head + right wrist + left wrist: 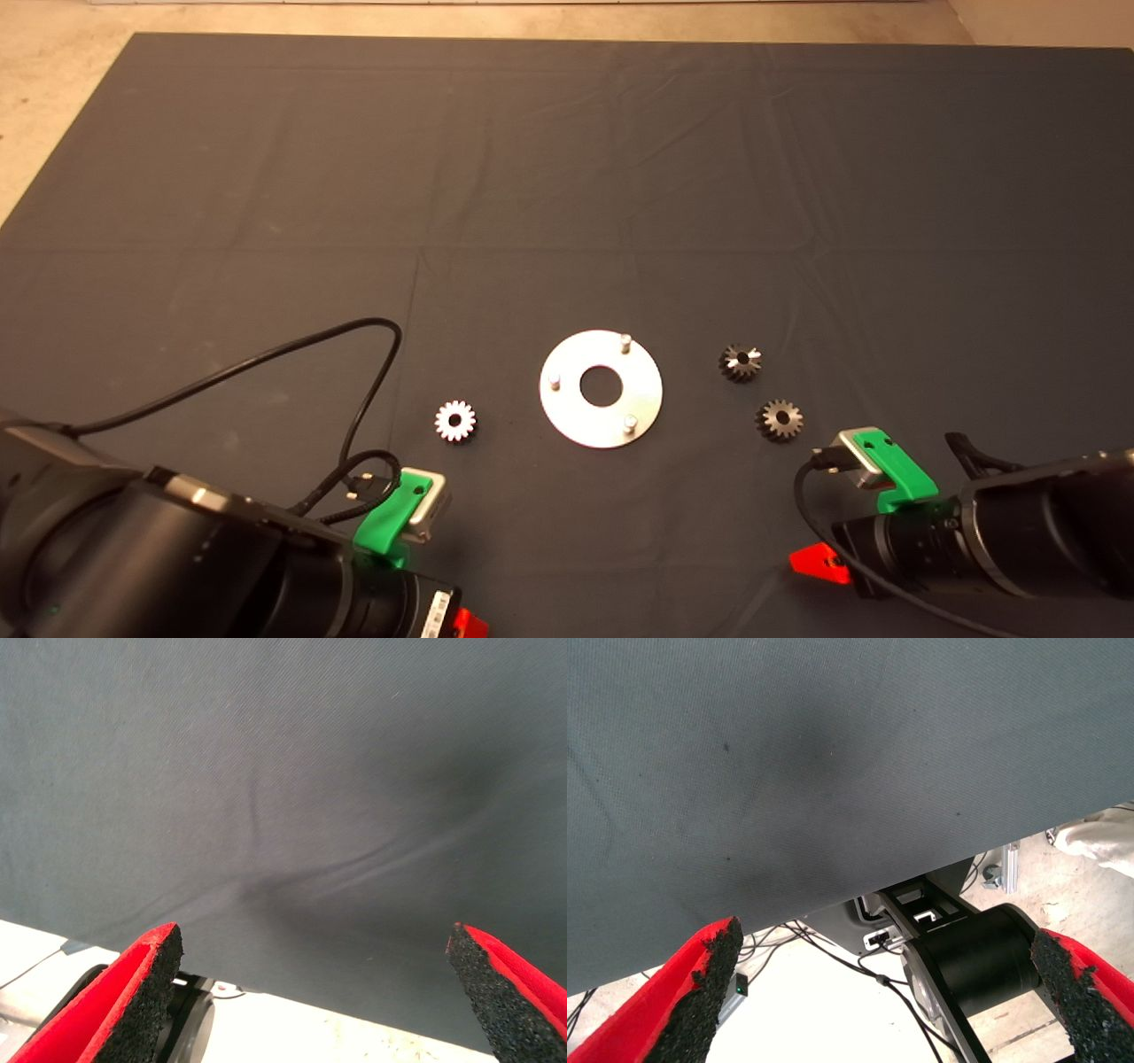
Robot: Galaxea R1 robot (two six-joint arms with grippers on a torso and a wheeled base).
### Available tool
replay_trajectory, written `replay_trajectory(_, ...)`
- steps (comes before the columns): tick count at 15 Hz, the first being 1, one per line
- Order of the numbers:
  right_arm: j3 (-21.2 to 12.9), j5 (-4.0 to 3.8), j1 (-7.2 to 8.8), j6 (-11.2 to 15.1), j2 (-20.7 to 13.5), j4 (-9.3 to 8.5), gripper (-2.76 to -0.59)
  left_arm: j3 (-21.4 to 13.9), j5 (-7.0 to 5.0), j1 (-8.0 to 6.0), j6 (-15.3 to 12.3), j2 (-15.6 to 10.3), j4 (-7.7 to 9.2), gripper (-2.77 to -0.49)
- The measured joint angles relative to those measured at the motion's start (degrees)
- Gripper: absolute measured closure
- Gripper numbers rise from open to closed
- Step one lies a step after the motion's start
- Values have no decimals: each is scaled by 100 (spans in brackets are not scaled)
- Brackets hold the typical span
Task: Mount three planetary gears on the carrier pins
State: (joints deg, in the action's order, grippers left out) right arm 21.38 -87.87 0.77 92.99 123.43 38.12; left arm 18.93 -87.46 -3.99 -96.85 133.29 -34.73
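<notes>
Pins (625,341) bare on plate (567,416); three gears (455,421) lie beside it.

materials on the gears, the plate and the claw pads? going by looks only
Bright gear: likely metal, silver-white, shiny. The two dark gears: probably steel, duller grey-black with small glints. Carrier plate and its pins: apparently bare metal, smooth pale sheen. Left claw and right claw pads: black, coarse and crumbly, possibly rubber or foam grit, on red fingers that look plastic.
</notes>
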Motion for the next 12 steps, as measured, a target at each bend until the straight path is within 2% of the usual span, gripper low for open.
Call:
replay_trajectory(4, 44, 5, 182, -232, -59, -2, -223, 0, -2, 0, 0, 34, -7, -234)
replay_trajectory(6, 96, 2, 328, -297, -72, -2, -223, 0, 2, 0, 0, 96, -7, -234)
replay_trajectory(9, 391, 2, 534, -442, -77, 0, -223, 0, 0, 0, 0, 218, -11, -234)
replay_trajectory(12, 658, -2, 586, -611, -77, -2, -223, 0, 2, 0, -2, 325, -21, -234)
